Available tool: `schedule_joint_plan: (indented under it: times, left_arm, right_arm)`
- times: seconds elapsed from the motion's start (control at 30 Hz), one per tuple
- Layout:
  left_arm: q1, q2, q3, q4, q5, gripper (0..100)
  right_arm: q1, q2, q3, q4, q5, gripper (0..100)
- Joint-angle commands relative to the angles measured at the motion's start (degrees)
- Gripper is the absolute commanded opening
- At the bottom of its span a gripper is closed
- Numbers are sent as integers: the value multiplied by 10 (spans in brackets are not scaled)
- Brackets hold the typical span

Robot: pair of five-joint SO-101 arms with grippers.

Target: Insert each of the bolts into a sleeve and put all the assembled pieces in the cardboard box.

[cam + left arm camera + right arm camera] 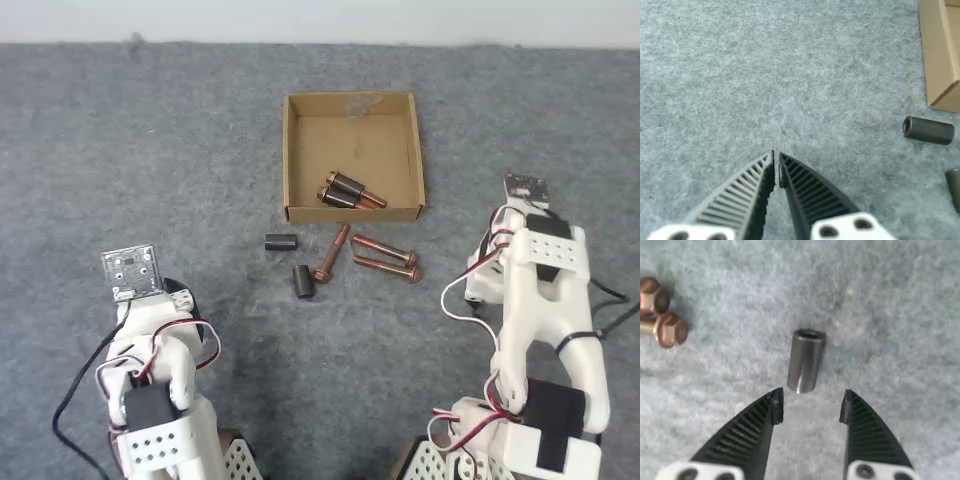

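- Bolts [383, 246] numbered three loose ones in the high view. They lay on the grey carpet [150, 130] at 6 o'clock from the cardboard box [297, 150], just outside its near wall. One slanted towards the box. The other two lay side by side with their heads towards 3 o'clock.
- Assembled pieces [345, 190] numbered two. They lay touching inside the box, against its 6 o'clock wall.
- Loose sleeves numbered two in the high view. One sleeve [281, 241] was at 7 o'clock from the box, and the second sleeve [303, 281] lay near it, close to the slanted bolt's head.
- The cardboard box was single and sat at 12 o'clock on the table. The left arm [150, 400] was at 7 o'clock and the right arm [545, 300] at 4 o'clock.
- The right wrist view added a further sleeve [806, 360] just ahead of the right claw [811, 406]. That claw stood wide and held nothing. Two bolt heads [671, 330] sat off to one side.
- The left wrist view gave the left claw [777, 156] pinched to a narrow slit, gripping nothing and well apart from the lying sleeve.
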State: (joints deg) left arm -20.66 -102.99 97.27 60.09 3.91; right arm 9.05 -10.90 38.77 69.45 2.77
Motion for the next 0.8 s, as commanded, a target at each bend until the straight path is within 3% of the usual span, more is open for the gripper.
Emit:
schedule_joint_plan:
  times: [0.0,0.47,0.77]
  left_arm:
    - [3,11,-6,-3,-5,11]
    - [3,11,-6,-3,-5,11]
    - [3,11,-6,-3,-5,11]
  right_arm:
    - [-6,-30,4,-35,9,170]
    - [-40,105,3,-135,10,170]
    - [-38,124,-24,-121,12,169]
